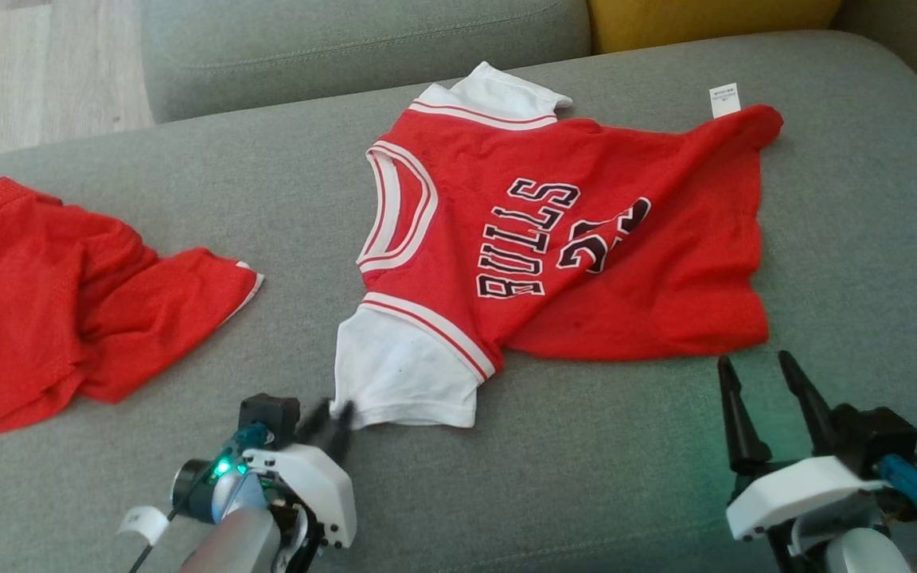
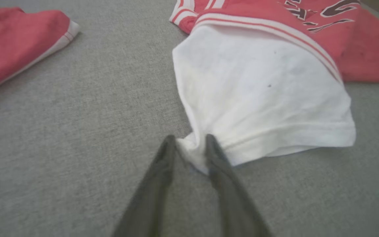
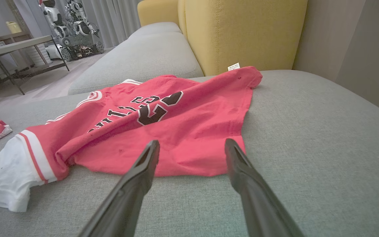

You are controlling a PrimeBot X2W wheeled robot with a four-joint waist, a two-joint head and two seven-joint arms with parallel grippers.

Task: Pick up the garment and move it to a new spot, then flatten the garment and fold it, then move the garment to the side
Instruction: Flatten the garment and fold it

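The garment (image 1: 570, 239) is a red Bulls jersey with white sleeves, lying spread but wrinkled on the grey sofa seat (image 1: 665, 446), neck toward the left. My left gripper (image 1: 331, 418) is at the near white sleeve's corner. In the left wrist view the white sleeve (image 2: 258, 82) puckers toward that corner, which is pinched between the closed-in fingers of the left gripper (image 2: 189, 144). My right gripper (image 1: 757, 370) stands open just short of the jersey's near hem, and in the right wrist view the right gripper (image 3: 192, 148) holds nothing, with the red hem (image 3: 163, 131) right ahead.
A second red garment with white trim (image 1: 68, 302) lies crumpled at the seat's left end. A yellow cushion (image 1: 705, 20) and a grey backrest (image 1: 363, 48) line the far side. A white label (image 1: 723, 100) sticks out at the jersey's far right corner.
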